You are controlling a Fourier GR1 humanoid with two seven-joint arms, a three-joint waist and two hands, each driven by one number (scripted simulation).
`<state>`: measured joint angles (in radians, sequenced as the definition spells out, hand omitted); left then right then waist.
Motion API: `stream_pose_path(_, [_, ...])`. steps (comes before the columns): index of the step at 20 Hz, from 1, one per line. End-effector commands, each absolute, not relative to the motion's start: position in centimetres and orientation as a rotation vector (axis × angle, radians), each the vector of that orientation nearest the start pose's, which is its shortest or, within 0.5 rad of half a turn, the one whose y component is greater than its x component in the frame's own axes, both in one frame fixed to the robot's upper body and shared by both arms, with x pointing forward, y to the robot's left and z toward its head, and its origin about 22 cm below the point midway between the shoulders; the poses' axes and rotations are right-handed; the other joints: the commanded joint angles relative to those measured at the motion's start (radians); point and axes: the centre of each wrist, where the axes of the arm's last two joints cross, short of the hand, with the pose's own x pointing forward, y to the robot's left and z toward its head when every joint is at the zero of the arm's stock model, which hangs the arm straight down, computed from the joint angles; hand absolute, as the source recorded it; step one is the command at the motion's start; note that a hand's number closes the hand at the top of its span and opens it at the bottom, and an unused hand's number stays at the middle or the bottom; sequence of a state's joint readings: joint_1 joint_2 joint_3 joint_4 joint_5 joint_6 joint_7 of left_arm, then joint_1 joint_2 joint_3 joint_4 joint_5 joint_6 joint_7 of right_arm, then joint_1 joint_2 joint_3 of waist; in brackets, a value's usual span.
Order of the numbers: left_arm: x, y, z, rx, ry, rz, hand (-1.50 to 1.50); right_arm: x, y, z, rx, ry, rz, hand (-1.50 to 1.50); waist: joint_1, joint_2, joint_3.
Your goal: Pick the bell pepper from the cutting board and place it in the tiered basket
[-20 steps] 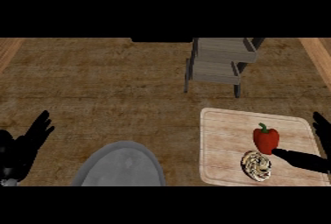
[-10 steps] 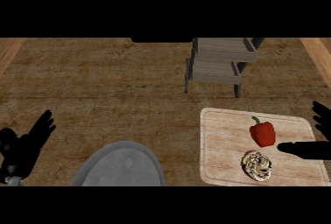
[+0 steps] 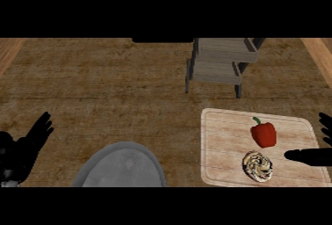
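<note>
A red bell pepper (image 3: 264,134) with a green stem lies on the pale wooden cutting board (image 3: 224,145) at the lower right. My right hand (image 3: 312,156) shows at the right edge, open, its thumb pointing left just right of and below the pepper, apart from it. The grey tiered basket (image 3: 220,66) stands at the back, above the board. At the lower left edge, my left hand (image 3: 26,151) rests open with fingers up.
A round patterned pastry (image 3: 257,166) lies on the board's near part, below the pepper. A grey plate (image 3: 120,165) sits at the lower middle. The counter is brown wood, with lighter edges at both far sides.
My right hand has drawn back to the right, toward the view's edge. The pepper now sits slightly farther up the board. The left hand has stayed put.
</note>
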<state>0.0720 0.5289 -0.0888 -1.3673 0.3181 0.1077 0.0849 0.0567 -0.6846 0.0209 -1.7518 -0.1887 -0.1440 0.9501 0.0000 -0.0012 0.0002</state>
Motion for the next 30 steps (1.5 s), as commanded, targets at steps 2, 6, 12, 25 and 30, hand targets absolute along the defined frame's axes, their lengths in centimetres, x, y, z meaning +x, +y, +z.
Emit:
stream_pose_path(2, [21.6, 36.2, -1.7, 0.285, -1.202, -0.06, 0.0, 20.7, -33.6, 9.1, -0.452, -0.73, 0.082, -1.5, -0.004, 0.0, 0.0])
stream_pose_path(6, [21.0, 36.5, -1.7, 0.286, -1.187, -0.065, 0.0, 20.3, -35.4, 8.2, -0.41, -0.73, 0.089, -1.5, -0.002, 0.0, 0.0])
stream_pose_path(12, [21.1, 36.2, -1.6, 0.272, -1.193, -0.056, 0.0, 18.8, -34.2, 5.8, -0.423, -0.748, 0.073, -1.5, -0.003, 0.0, 0.0])
stream_pose_path(25, [21.4, 34.1, -2.1, 0.269, -1.189, -0.038, 0.0, 23.8, -34.8, 4.0, -0.415, -0.787, 0.062, -1.5, 0.003, 0.001, 0.0])
stream_pose_path(30, [20.8, 35.9, -3.1, 0.276, -1.201, -0.044, 0.0, 25.2, -33.3, 2.6, -0.432, -0.78, 0.073, -1.5, 0.003, 0.001, 0.0])
